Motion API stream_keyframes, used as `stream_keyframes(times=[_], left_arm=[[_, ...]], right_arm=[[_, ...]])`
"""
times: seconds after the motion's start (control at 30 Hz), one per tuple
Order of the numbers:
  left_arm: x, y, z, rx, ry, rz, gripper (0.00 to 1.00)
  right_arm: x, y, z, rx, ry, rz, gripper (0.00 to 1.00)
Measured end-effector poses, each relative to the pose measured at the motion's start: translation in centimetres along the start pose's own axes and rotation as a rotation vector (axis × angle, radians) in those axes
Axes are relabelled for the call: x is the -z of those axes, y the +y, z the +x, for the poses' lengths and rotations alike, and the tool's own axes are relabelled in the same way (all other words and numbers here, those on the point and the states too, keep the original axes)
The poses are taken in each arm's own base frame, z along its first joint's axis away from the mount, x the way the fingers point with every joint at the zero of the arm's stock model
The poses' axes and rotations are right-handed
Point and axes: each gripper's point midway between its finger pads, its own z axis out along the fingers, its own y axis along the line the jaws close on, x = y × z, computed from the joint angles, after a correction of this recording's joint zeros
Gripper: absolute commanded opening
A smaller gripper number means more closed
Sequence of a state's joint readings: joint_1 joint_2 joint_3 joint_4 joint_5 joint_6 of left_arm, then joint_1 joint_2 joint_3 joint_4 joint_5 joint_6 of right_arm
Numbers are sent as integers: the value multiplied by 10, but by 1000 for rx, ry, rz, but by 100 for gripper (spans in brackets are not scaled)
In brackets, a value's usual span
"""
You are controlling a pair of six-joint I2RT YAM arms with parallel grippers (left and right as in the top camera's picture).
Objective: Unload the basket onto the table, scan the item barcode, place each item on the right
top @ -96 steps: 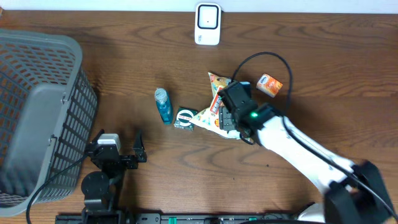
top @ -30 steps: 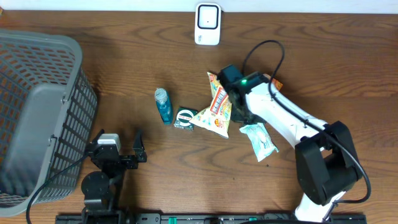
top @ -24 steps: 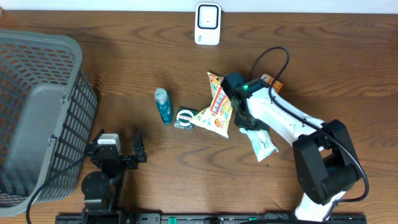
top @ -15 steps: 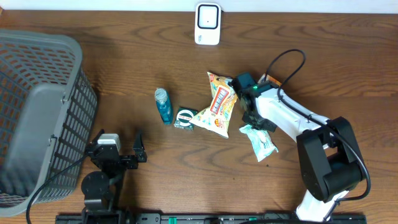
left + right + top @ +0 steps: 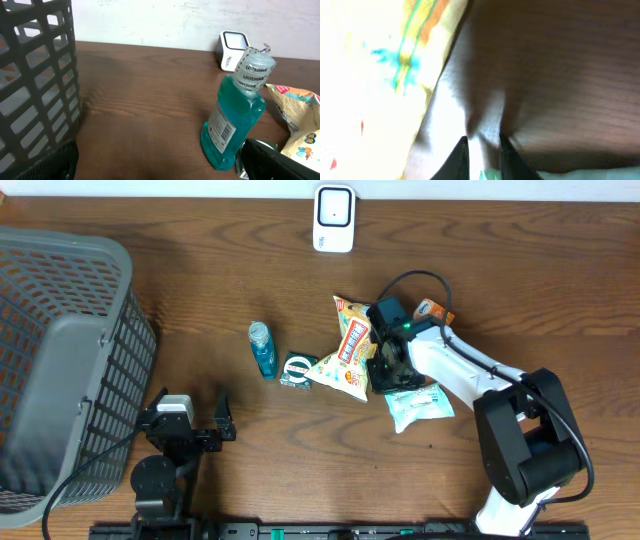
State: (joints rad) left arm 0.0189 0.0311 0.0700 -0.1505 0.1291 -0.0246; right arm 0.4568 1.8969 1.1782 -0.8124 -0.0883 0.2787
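**Right arm at the packet, grip not confirmed: secure it before you head for the scanner**

The right gripper (image 5: 483, 149) sits just right of the snack bag (image 5: 350, 348), low over the worktop (image 5: 200, 280). Its jaws are nearly closed, with only a narrow gap. The wrist view shows something pale and crinkly between them, likely film from the pale green packet (image 5: 420, 402). That view is blurred, so you cannot tell whether they actually pinch it.

The packet lies flat, just right of and below the snack bag, with its near end under the gripper. No barcode is readable from here.

The left gripper (image 5: 160, 172) is parked well left of and below the snack bag, jaws wide apart and holding nothing. Leave it there.

To do this step well:
- Confirm the pinch first. If the film slips, open up, go further onto the packet's edge and close again.
- Keep the jaws off the snack bag, which is touching-close and easy to catch.
- Lift clear before you travel, since dragging will crumple the film.
- The scanner (image 5: 333, 218) stands well above the snack bag. Carry the packet there and present its face flat to the window.
- Floppy film curls, so rotate slowly if the code doesn't read.

The mouthwash bottle (image 5: 262, 348) left of the snack bag and the basket (image 5: 130, 350) far left are out of your path.
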Motion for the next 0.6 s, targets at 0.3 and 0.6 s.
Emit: stream_keyframes(times=[0.3,0.6], left_arm=[[0,0,0,0,0,0,100],[0,0,0,0,0,0,100]], right_arm=[[98,16,-2,-88,-148,-89,87],[185,-32,57,-577,-408,2,99]])
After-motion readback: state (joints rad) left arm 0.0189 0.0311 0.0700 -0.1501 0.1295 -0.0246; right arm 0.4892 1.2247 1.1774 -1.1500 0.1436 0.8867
